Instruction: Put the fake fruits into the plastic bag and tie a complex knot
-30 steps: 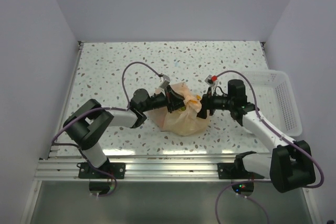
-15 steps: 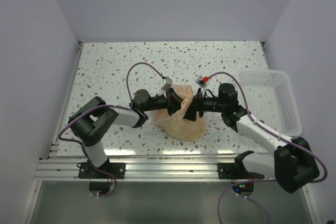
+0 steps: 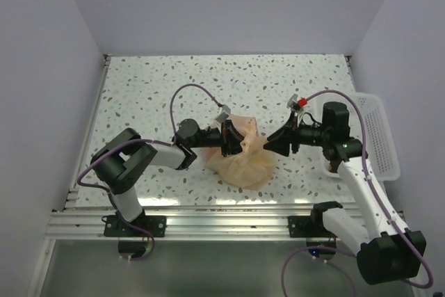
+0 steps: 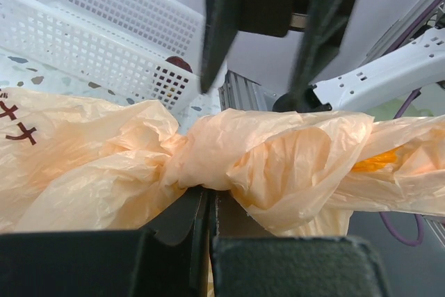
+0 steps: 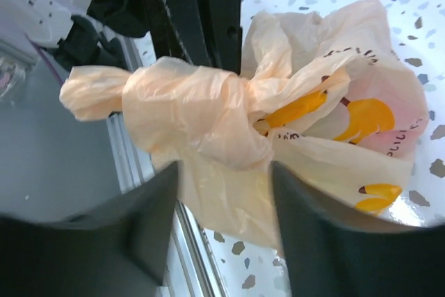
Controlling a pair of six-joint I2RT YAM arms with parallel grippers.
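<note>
Plastic bag (image 3: 243, 163) slumped on the surface (image 3: 174, 88), knot (image 4: 182, 154) twisted in its handles. Left fingers (image 4: 167, 248) clamped on plastic beside it. Right fingers (image 5: 139, 231) spread open short of the tail, drawn back rightward since half a second ago: first tie probably cinched, more wrapping needed.

The plastic bag (image 3: 243, 166) is pale peach with yellow-orange prints; the worktop (image 3: 153, 88) white, grey-speckled; the perforated basket (image 3: 381, 130) white.

Plastic bag (image 3: 242, 161) hiding fake fruits inside, running off both side edges in left wrist view. Left gripper (image 5: 224, 172) fingers showing blurred along frame bottom.
</note>
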